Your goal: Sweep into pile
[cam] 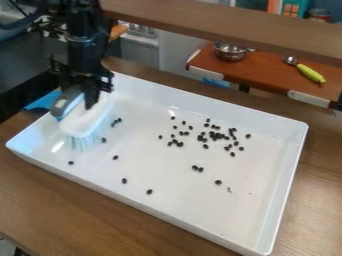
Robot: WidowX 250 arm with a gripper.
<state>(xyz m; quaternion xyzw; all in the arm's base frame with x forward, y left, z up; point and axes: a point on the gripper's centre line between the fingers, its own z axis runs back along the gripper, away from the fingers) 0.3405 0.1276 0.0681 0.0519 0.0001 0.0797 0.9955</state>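
Note:
The black gripper (81,98) hangs over the left corner area of the white tray (157,162), shut on the brush. The white brush (85,121) has a grey handle top and pale bristles that point down toward the tray floor. Small black beans (214,135) lie in a loose cluster right of the tray's middle. Several stray beans (124,181) are scattered toward the near side, and a few more (115,121) lie just right of the brush.
Raised walls edge the tray, which stands on a brown wooden table (60,200). Behind it, a wooden beam (220,22) crosses the view. A red-brown shelf (267,75) holds a metal pot (230,51) and a green-handled utensil (310,73).

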